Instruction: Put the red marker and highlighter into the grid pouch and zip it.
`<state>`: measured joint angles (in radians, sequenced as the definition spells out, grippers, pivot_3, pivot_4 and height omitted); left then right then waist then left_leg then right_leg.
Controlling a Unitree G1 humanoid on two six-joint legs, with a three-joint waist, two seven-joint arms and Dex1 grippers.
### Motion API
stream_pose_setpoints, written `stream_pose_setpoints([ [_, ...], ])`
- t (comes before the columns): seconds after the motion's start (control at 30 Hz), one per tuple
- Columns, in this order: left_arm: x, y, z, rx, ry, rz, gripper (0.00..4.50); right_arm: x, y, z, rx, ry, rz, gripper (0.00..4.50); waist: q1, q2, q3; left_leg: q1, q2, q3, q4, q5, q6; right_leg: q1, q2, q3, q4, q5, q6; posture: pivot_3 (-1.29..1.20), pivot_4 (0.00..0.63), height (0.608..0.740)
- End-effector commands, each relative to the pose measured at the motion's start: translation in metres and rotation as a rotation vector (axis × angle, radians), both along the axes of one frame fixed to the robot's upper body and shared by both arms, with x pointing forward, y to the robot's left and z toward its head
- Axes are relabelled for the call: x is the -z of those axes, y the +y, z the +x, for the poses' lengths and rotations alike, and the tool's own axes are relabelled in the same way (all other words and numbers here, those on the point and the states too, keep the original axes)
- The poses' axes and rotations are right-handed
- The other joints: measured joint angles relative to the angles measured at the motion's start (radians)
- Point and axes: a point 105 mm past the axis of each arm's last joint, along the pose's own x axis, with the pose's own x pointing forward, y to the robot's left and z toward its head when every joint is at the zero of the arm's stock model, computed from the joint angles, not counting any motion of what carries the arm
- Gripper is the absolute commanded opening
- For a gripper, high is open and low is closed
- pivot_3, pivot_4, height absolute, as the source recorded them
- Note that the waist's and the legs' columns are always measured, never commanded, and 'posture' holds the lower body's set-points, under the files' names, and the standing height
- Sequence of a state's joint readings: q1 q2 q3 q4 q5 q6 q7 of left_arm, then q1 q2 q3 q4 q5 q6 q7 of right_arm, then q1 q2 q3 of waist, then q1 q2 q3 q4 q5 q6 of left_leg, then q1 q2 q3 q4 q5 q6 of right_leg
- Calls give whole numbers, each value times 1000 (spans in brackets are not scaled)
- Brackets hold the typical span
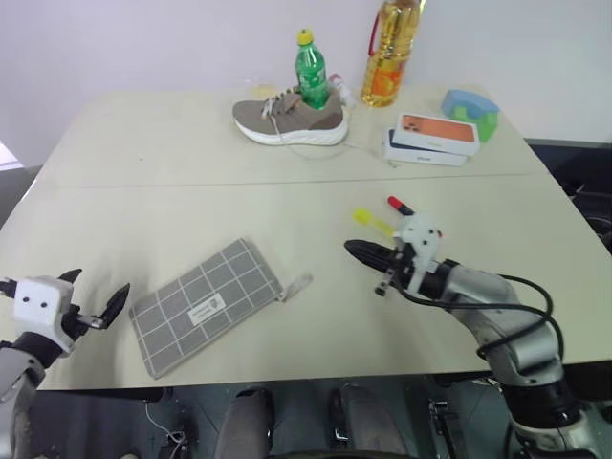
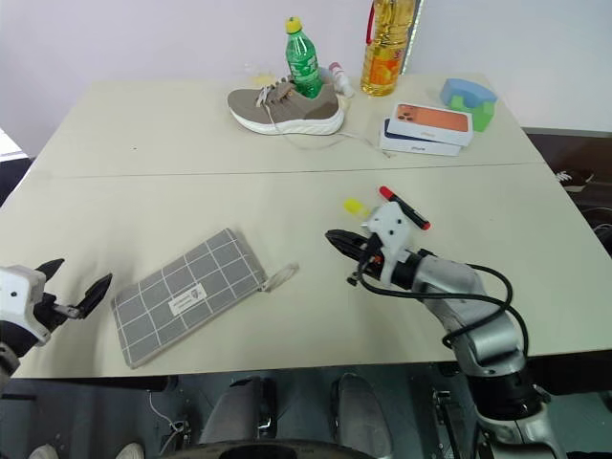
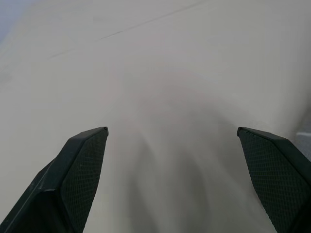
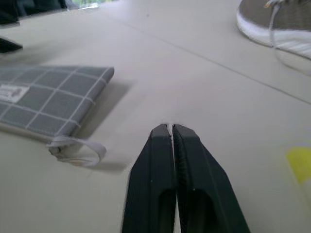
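The right gripper [image 1: 352, 249] is seen right of centre in the left eye view, its two black fingers pressed together with nothing between them, pointing toward the frame's left and held low over the pale table [image 1: 172, 153]. In the right wrist view the same fingers [image 4: 172, 160] are shown clenched tip to tip. Just behind this gripper's white housing, the highlighter [image 1: 371, 222] and the red marker [image 1: 400, 206] are partly hidden; only one end of the highlighter is visible, so its full length cannot be made out. Both lie with their long axes running from upper left to lower right. In the right wrist view only a yellow patch is caught at the right edge.

The grid pouch [image 1: 206, 304] lies flat at lower centre-left, its long axis slanting from lower left to upper right, with the pale pull tab [image 1: 296, 285] at its right end pointing toward the right gripper. Whether the zip is open cannot be told.

The left gripper [image 1: 96, 298] is seen at the lower left edge, fingers spread wide and empty, just beside the pouch's left corner; the left wrist view shows bare table between its fingers [image 3: 80, 174].

At the top of the frame stand a shoe [image 1: 287, 120], a green bottle [image 1: 312, 72], an oil bottle [image 1: 390, 53], cut off at the top edge, and two boxes [image 1: 432, 139].
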<state>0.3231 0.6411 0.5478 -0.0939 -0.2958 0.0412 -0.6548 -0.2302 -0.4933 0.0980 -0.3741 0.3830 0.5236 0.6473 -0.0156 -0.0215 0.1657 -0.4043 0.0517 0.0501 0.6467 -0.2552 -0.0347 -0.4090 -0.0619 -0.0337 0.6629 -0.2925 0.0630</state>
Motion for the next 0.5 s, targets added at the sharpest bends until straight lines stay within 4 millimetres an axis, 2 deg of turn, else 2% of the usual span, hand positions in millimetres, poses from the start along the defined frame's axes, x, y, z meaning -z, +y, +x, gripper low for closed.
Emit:
stream_pose_setpoints([
  [0.03, -10, -10, -7, 150, 18, 156, 4500, 7, 24, 14, 16, -19, -56, 59, -4, -1, 0, 0, 0, 0, 0, 0, 0, 0, 0, 0, 1, -1, -1, 0, 150, 740],
  [0.13, -10, -11, -17, 266, 79, 272, 4500, 6, 54, 16, -41, -11, -62, 59, -3, 0, 0, 0, 1, 0, 0, 0, 0, -1, 0, 0, 1, -1, -2, 0, 150, 740],
  [0.2, -14, -8, -24, 323, 115, 314, 4500, -3, 82, 8, -135, -21, -20, 59, -2, 0, 0, -2, 1, 0, 0, 0, 0, -3, 0, 0, 1, -1, -2, 0, 150, 740],
  [0.3, -15, -2, -29, 366, 157, 358, 4500, -5, 107, -4, -246, -30, -20, 59, -1, 0, 0, -2, 1, 0, -1, 0, 0, -4, 0, 0, 1, -1, -2, 0, 150, 740],
  [0.37, -14, 1, -32, 398, 186, 390, 4500, -2, 120, -8, -305, -21, -44, 59, -1, 0, 0, -3, 1, 0, -1, 0, 0, -4, 0, -1, 1, -1, -2, 0, 150, 740],
  [0.5, -10, 4, -36, 447, 217, 435, 4500, 24, 135, -10, -353, 89, -152, 59, -2, -1, 0, -2, 0, 1, 0, 0, 0, -4, -1, -1, 1, -1, -2, 0, 150, 740],
])
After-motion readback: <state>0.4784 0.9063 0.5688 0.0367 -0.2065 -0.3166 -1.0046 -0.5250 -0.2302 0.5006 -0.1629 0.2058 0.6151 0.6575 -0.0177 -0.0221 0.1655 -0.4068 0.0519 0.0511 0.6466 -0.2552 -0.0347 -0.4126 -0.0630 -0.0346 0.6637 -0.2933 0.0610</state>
